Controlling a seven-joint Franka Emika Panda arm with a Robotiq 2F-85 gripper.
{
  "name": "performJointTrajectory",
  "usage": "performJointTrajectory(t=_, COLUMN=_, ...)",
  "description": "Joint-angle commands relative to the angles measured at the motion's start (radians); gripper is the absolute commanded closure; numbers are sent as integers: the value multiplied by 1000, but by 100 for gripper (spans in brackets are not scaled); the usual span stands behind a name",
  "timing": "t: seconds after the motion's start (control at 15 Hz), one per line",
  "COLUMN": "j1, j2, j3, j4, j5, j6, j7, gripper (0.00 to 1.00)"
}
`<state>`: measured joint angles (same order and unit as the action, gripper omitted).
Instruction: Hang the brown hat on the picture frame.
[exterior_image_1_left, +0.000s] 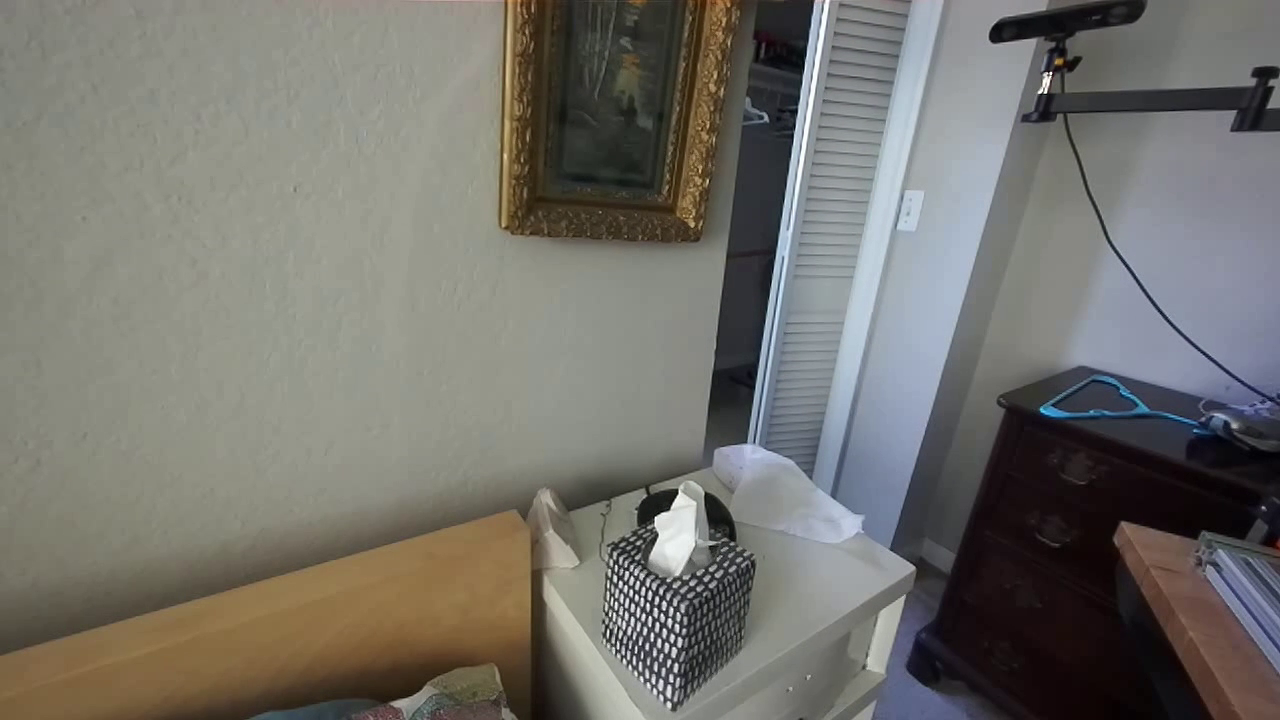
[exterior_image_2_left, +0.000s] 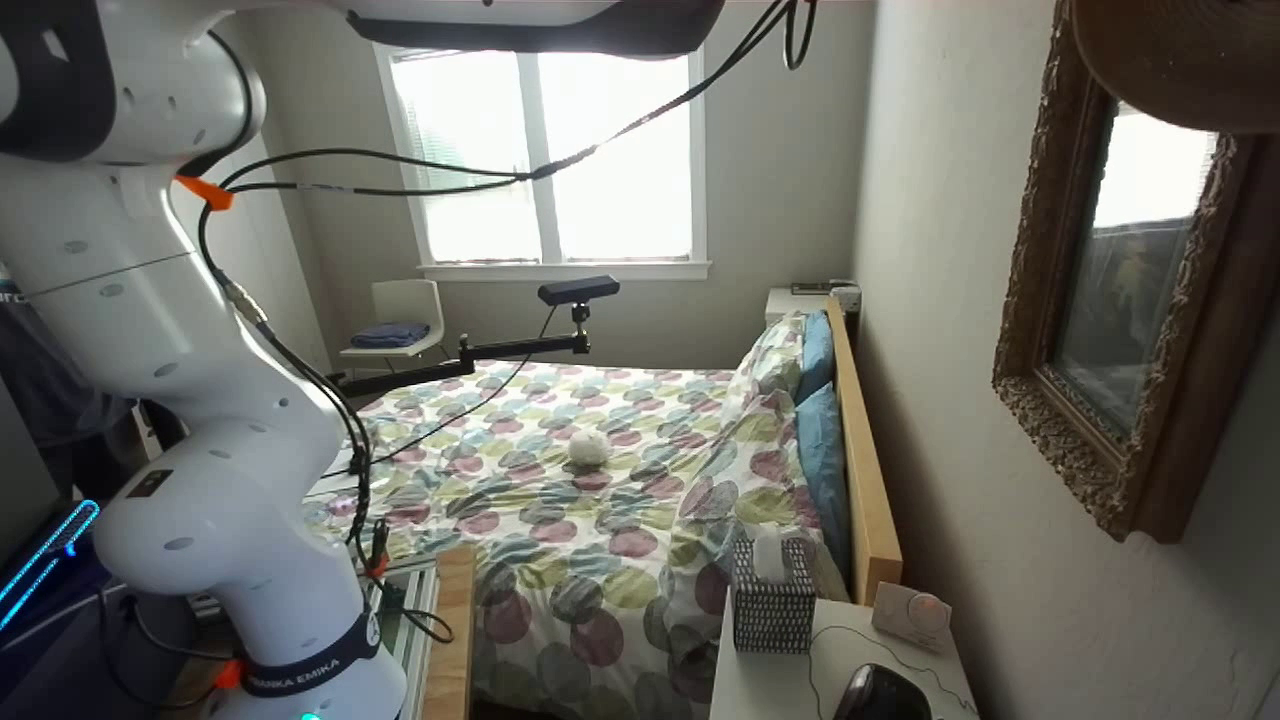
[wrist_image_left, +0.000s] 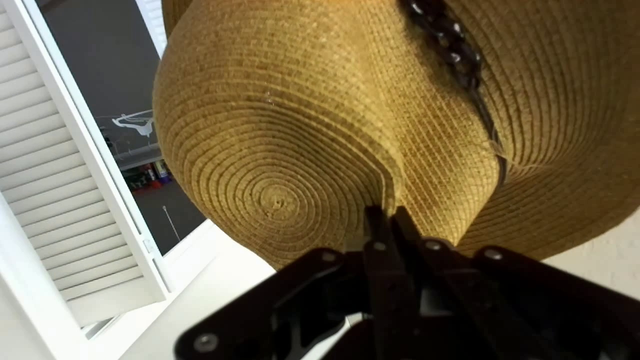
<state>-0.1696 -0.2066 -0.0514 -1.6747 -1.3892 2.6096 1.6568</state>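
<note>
One white arm (exterior_image_2_left: 200, 340) of mine fills the left of an exterior view, with a chair (exterior_image_2_left: 410, 312) beyond it. Next comes the dotted bedspread (exterior_image_2_left: 620, 560), a pale round thing (exterior_image_2_left: 588, 449) lying on it. Further right I find the white nightstand counter (exterior_image_2_left: 765, 690), which gives me my bearings. At its far left corner stands the checked tissue box (exterior_image_2_left: 772, 612); at its far right corner, just beside the end of the headboard (exterior_image_2_left: 862, 450), is a small pale object (exterior_image_2_left: 912, 615); in front of these, between the left and right edges, sits a black object (exterior_image_2_left: 882, 695), cut off by the bottom of the view. Past the counter's right edge and well above it, the picture frame (exterior_image_2_left: 1080, 450) hangs on the wall (exterior_image_2_left: 930, 300). Highest and rightmost is the brown hat (exterior_image_2_left: 1190, 65), its brim overlapping the frame from this angle; I cannot tell whether they touch. My wrist view, read the same way, starts with a slatted door (wrist_image_left: 60, 185), then a white hanger (wrist_image_left: 142, 128), then the brown hat, crown facing me, its dark braided band (wrist_image_left: 447, 42) toward the upper right. My gripper (wrist_image_left: 388, 214) stands at the bottom of that view, fingertips pinched together on a crease in the crown, so the brown hat is in my grasp, up off the counter.
</note>
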Motion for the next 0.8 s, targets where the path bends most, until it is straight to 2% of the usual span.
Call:
performJointTrajectory(t=0.0, j1=0, j2=-77, j3=12, j4=-98, j5=-27, j6=-12, j7=35, gripper=99)
performJointTrajectory(t=0.2, j1=0, j2=-104, j3=19, j4=-134, j5=-30, j6=-12, j7=36, gripper=99)
performJointTrajectory(t=0.27, j1=-1, j2=-112, j3=20, j4=-144, j5=-28, j6=-11, j7=33, gripper=89)
performJointTrajectory(t=0.33, j1=-1, j2=-118, j3=22, j4=-152, j5=-25, j6=-13, j7=30, gripper=67)
performJointTrajectory(t=0.47, j1=-1, j2=-127, j3=26, j4=-164, j5=-24, j6=-16, j7=27, gripper=63)
performJointTrajectory(t=0.73, j1=-8, j2=-146, j3=29, j4=-172, j5=-31, j6=-26, j7=33, gripper=36)
